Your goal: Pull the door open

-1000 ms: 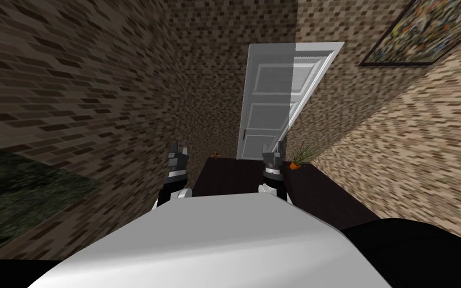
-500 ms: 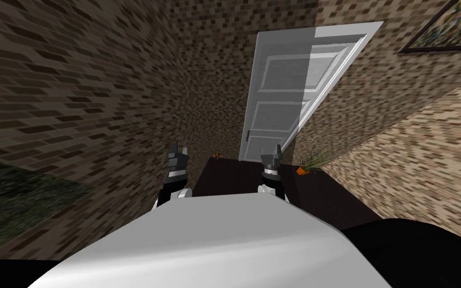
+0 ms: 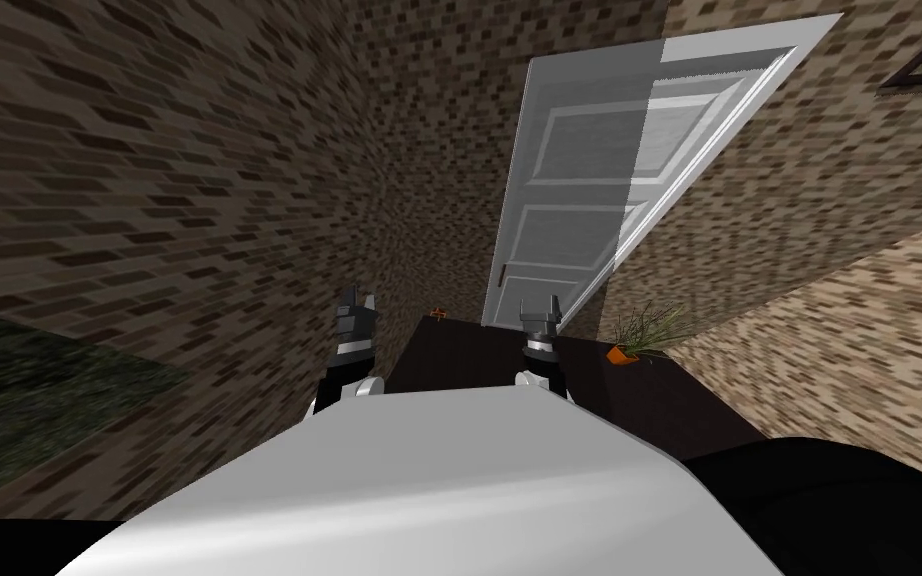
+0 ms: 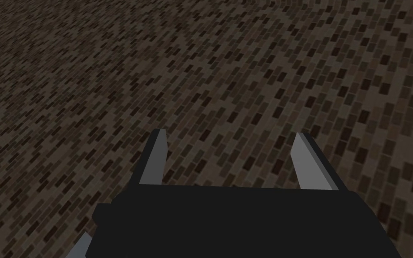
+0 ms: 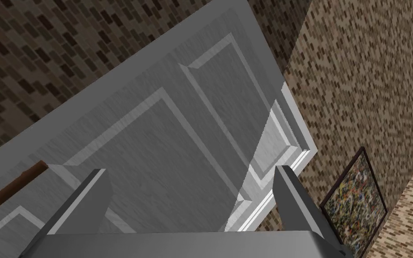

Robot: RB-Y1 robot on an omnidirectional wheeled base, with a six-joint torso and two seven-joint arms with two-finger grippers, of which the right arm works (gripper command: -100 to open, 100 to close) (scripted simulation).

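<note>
Door point(image 3: 589, 180): a white panelled leaf with three raised panels, set in the brick-patterned wall directly ahead, beyond a stretch of dark floor. Whether the leaf sits flush in its frame cannot be told; a straight shadow edge runs down it, leaving the part toward my left greyer and the part toward my right brighter. Handle point(image 5: 8, 190): a thin brown bar near the door's edge on my left side, low on the leaf. Right gripper point(image 5: 191, 170): held up facing the door panels, fingers spread to roughly a third of the wrist view's width, with nothing between them. The handle lies outside the gap, apart from the nearer finger, and no part of the gripper touches the door. In the head view the right gripper point(image 3: 539, 305) stands over the far edge of the dark floor, just below the door's bottom, with the handle point(image 3: 501, 272) near it toward my left. Left gripper point(image 4: 229, 133): fingers likewise spread wide and empty. The head view places it point(image 3: 356, 300) off the floor's left edge, well apart from the door. Other items: a potted plant point(image 3: 639, 335) in an orange pot on the floor toward my right, a small orange object point(image 3: 437, 313) at its far left corner, and a framed picture point(image 5: 355, 201) on the wall to the right of the door.
</note>
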